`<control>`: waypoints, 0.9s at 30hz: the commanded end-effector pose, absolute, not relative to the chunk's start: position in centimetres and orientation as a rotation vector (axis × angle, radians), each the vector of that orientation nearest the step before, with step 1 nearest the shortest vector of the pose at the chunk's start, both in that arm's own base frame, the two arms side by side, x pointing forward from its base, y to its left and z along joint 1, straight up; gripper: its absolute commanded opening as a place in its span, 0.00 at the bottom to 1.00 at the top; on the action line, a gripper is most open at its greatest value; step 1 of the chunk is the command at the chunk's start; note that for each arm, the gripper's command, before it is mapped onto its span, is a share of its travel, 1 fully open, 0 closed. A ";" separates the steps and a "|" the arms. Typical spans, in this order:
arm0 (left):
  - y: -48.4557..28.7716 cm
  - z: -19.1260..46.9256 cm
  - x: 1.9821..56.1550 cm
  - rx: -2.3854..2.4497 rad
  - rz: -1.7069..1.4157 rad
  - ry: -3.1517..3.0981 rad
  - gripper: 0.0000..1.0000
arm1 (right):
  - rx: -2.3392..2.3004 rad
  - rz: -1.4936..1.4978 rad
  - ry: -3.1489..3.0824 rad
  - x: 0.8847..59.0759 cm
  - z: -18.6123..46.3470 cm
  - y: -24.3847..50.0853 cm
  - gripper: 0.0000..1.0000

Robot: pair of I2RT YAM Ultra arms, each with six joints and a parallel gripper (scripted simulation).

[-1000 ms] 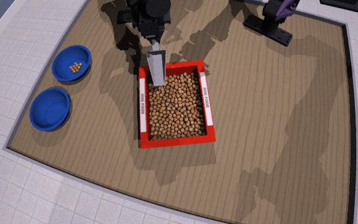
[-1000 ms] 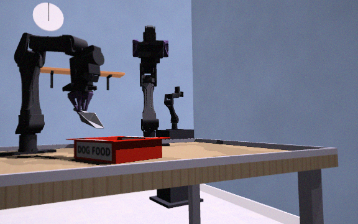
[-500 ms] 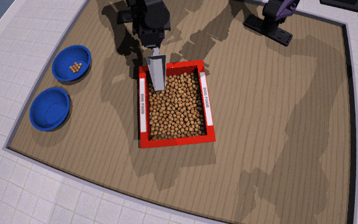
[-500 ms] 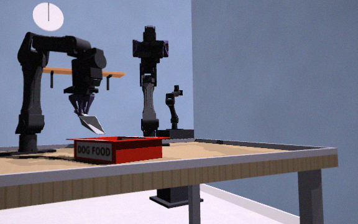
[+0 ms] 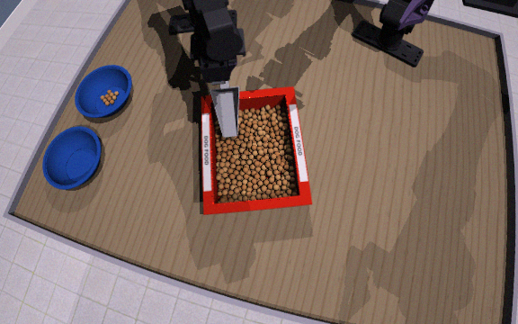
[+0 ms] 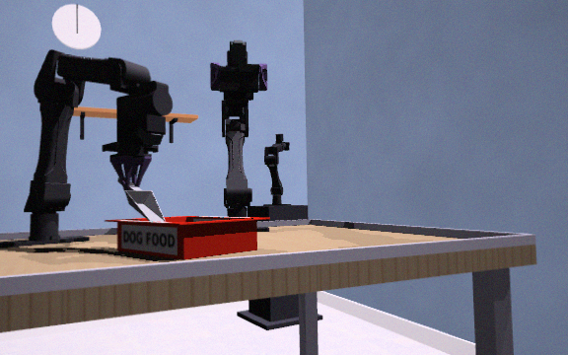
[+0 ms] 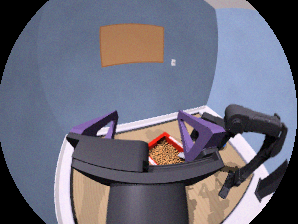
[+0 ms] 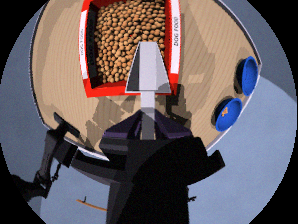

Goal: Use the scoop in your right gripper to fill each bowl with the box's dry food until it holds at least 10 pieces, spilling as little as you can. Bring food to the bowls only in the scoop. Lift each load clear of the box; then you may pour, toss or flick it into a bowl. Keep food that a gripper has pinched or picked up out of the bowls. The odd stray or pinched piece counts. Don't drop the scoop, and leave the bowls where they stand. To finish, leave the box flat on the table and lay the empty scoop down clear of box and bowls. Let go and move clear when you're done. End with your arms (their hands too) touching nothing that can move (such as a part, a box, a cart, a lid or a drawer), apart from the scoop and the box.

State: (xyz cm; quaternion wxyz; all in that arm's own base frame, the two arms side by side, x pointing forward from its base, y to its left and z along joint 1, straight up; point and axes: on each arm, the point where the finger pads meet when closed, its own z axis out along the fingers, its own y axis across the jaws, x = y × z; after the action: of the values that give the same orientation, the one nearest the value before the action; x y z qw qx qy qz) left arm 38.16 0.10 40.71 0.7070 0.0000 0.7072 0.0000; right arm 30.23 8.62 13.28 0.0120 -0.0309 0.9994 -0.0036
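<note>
My right gripper (image 5: 224, 84) (image 6: 130, 186) (image 8: 147, 112) is shut on the handle of the grey scoop (image 5: 227, 112) (image 6: 147, 204) (image 8: 148, 70). The scoop looks empty and slants down, its tip at about rim height over the near-bowl side of the red box (image 5: 259, 208) (image 6: 220, 240) (image 8: 112, 91). The box stands flat, full of round brown food (image 5: 259, 153) (image 7: 164, 152) (image 8: 120, 35). One blue bowl (image 5: 89, 96) (image 8: 231, 121) holds several pieces (image 5: 109, 97). The other blue bowl (image 5: 72, 153) (image 8: 248, 76) is empty. My left gripper (image 7: 147, 113) is open and empty, away from the box.
The left arm (image 5: 391, 36) (image 6: 236, 148) stands upright on the side of the box away from the bowls. A raised rim (image 5: 511, 180) (image 6: 412, 247) runs around the table. Bare wood lies between box and bowls. No spilled pieces show on it.
</note>
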 end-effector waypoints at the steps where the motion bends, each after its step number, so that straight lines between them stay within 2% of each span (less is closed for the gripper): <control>1: 0.1 41.6 37.8 0.000 0.000 1.552 1.00 | -0.092 0.001 3.138 30.9 13.4 8.4 0.00; 22: 0.1 41.6 37.8 0.000 0.000 1.552 1.00 | -0.108 0.007 3.123 32.0 13.9 8.6 0.00; 25: 0.1 41.6 37.8 0.000 0.000 1.552 1.00 | -0.087 -0.009 3.185 31.9 10.9 8.1 0.00; 27: 0.1 41.6 37.8 0.000 0.000 1.552 1.00 | -0.077 0.000 3.167 32.5 11.1 8.0 0.00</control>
State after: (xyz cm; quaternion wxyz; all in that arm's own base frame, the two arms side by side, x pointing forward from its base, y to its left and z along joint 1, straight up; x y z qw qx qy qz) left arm 38.16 0.10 40.71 0.7070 0.0000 0.7072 0.0000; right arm 31.42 8.34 11.45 -0.0268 -0.0311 0.9991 -0.0056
